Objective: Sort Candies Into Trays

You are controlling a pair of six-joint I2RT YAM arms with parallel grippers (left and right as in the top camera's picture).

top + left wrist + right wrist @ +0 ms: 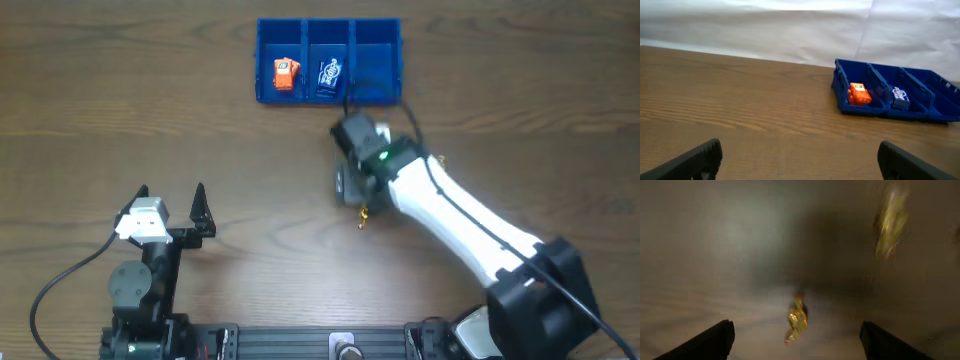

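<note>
Hanging low over the wooden table (150, 110), the right gripper (796, 330) had its two fingers spread wide and held nothing. Between them, on the table surface, lay a gold-wrapped candy (797, 318), and the right wrist view showed clear gaps between it and each finger. A second gold-wrapped candy (889, 226) lay farther off on the wood, too blurred to make out in detail.

From above, the right arm (470, 225) reached diagonally from its base toward the middle of the table, with its gripper head near the blue tray (260, 60) on the side nearer the arms' bases. A gold wrapper (363, 214) showed just beside the arm. I could not tell which of the two candies it was.

The blue tray stood at the far side of the table, its three compartments side by side. An orange candy (286, 72) lay in the left compartment and a blue candy (329, 74) in the middle one.

Well apart from all this, the left gripper (171, 192) stood close to its own base at the near left. Its fingers were likewise wide apart with nothing in them, and it faced the tray.
</note>
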